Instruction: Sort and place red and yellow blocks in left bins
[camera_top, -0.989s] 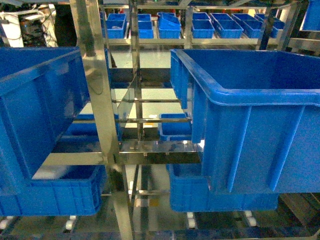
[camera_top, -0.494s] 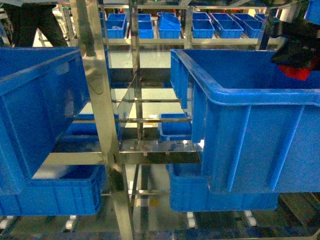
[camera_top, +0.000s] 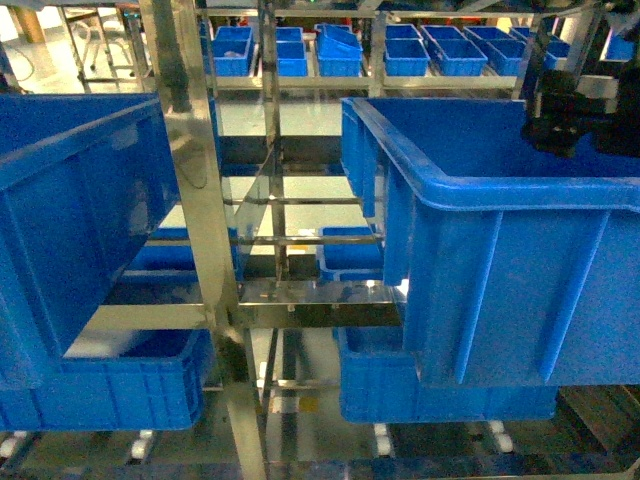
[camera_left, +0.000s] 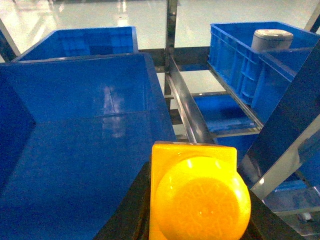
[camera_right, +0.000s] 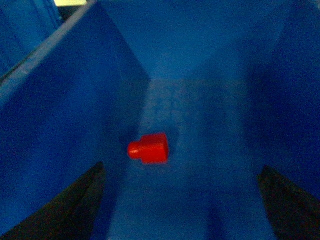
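In the right wrist view the red brick (camera_right: 149, 148) lies on its side on the floor of a blue bin (camera_right: 60, 100), centre of frame, apart from the right tool (camera_right: 182, 200), whose dark fingers (camera_right: 65, 205) sit spread wide in the lower corners, holding nothing. In the left wrist view the yellow brick (camera_left: 197, 195) fills the lower middle, gripped in the left tool (camera_left: 195, 210) above another blue bin (camera_left: 75, 150). No readable writing shows.
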